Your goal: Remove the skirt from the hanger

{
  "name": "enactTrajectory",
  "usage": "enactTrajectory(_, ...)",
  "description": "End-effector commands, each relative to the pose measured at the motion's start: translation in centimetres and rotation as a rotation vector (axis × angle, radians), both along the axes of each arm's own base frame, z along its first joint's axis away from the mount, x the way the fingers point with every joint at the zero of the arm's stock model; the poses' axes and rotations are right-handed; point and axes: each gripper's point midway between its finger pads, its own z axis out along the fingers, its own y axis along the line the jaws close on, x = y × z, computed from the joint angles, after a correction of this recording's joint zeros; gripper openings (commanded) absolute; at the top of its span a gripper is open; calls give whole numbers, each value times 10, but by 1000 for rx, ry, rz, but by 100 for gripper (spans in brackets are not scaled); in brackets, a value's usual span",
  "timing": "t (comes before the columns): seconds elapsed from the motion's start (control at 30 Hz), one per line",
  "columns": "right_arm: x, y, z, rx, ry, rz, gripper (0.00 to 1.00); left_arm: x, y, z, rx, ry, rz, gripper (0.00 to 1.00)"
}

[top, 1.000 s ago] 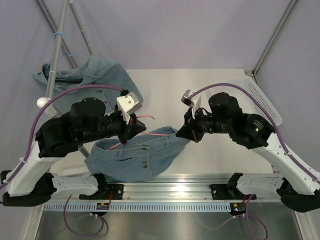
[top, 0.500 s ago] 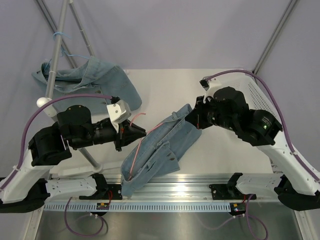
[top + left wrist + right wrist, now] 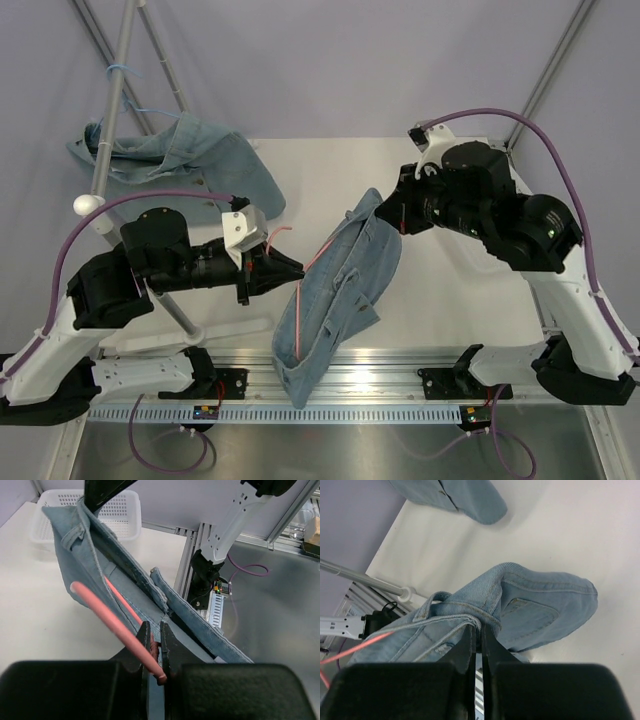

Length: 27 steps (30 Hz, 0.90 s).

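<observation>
The left arm point(image 3: 150, 265) stretches high and rightward over the worktop point(image 3: 450, 300), the left gripper point(image 3: 290, 270) with jaws clenched on the pink hanger point(image 3: 107, 620). The right arm point(image 3: 510, 225) is raised and bent, the right gripper point(image 3: 385, 215) with jaws pinching the waistband of the denim skirt point(image 3: 335, 290), which hangs between them.

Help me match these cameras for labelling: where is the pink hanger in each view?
Top external: hanger at centre, slanting inside the skirt.
Left wrist: hanger, thick bar from centre-left to bottom middle.
Right wrist: hanger, thin line at lower left.
Shared landmark: the skirt.
</observation>
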Motion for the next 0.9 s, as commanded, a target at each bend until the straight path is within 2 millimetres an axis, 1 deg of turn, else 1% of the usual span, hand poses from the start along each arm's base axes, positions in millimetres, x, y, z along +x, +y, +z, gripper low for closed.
enactTrajectory(0.0,49,-30,27,-41,-148,-229,0,-49,12,-23,78,146,-202,0)
enactTrajectory(0.03,51,-29,30,-32,-154,-234,0,-51,12,-24,83,147,-210,0)
enactTrajectory(0.1,55,-35,39,-28,-174,-264,0,-51,14,-28,90,151,-208,0)
enactTrajectory(0.13,58,-37,39,-36,-173,-283,0,-51,14,-30,93,152,-208,0)
enactTrajectory(0.23,66,-52,45,-37,-177,-340,0,-53,16,-36,112,157,-210,0)
enactTrajectory(0.27,71,-64,47,-37,-177,-378,0,-53,17,-37,116,159,-212,0)
enactTrajectory(0.3,72,-68,49,-39,-186,-381,0,-53,17,-38,117,159,-209,0)
enactTrajectory(0.33,70,-65,50,-33,-192,-351,0,-53,18,-37,114,158,-208,0)
enactTrajectory(0.37,69,-60,56,-13,-214,-316,0,-53,18,-36,109,155,-206,0)
enactTrajectory(0.4,65,-47,50,-4,-200,-240,0,-52,17,-35,103,150,-203,0)
enactTrajectory(0.47,61,-39,47,21,-186,-198,0,-54,14,-29,80,143,-223,0)
enactTrajectory(0.5,59,-35,40,19,-159,-182,0,-58,13,-26,72,146,-248,0)
enactTrajectory(0.53,62,-37,35,5,-145,-204,0,-60,12,-22,63,141,-266,0)
enactTrajectory(0.57,65,-44,31,-17,-136,-243,0,-61,10,-21,67,149,-282,0)
enactTrajectory(0.6,69,-57,25,-59,-136,-315,0,-67,9,-20,68,159,-314,0)
enactTrajectory(0.63,69,-63,28,-67,-146,-337,0,-69,9,-19,71,162,-330,0)
enactTrajectory(0.67,69,-65,33,-67,-168,-337,0,-73,8,-23,86,177,-351,0)
enactTrajectory(0.73,65,-55,43,-34,-185,-276,0,-77,6,-27,106,191,-373,0)
enactTrajectory(0.77,63,-55,55,-20,-206,-264,0,-78,5,-32,126,200,-376,0)
enactTrajectory(0.8,71,-48,49,-40,-186,-255,0,-78,2,-36,147,210,-381,0)
enactTrajectory(0.83,74,-47,51,-50,-182,-259,0,-79,2,-38,155,213,-386,0)
enactTrajectory(0.87,73,-50,57,-58,-191,-261,0,-80,1,-40,164,216,-387,0)
